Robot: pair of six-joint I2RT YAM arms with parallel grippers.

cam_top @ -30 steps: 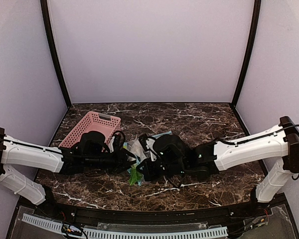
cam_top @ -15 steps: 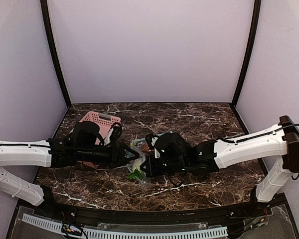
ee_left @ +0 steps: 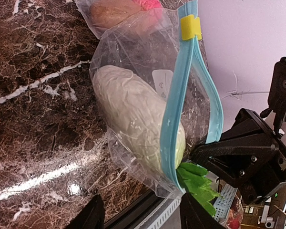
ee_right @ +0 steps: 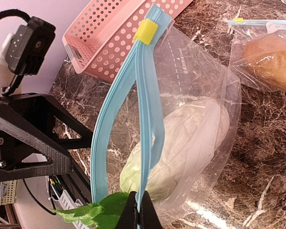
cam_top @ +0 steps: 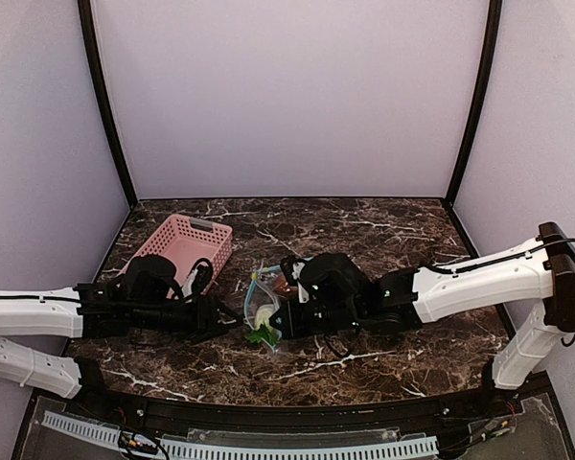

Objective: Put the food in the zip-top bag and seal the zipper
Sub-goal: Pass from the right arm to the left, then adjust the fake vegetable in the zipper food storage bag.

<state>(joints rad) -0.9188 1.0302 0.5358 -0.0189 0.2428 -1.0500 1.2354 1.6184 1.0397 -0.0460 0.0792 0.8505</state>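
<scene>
We see the right hand (ee_right: pixel 139 213) pinching the blue zipper (ee_right: pixel 148 109) of the clear zip-top bag (ee_right: pixel 200 81); whitish oblong piece (ee_right: pixel 181 143) inside, green leafy sprig (ee_right: pixel 93 210) at its mouth. Opposite, the left hand (ee_left: pixel 140 214) is spread; pink perforated plastic basket (ee_right: pixel 114 33) behind.

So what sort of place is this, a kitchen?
Probably a robot test booth: plain lilac walls box in a marble-patterned table, and two robot arms reach toward a zip-top bag.
</scene>
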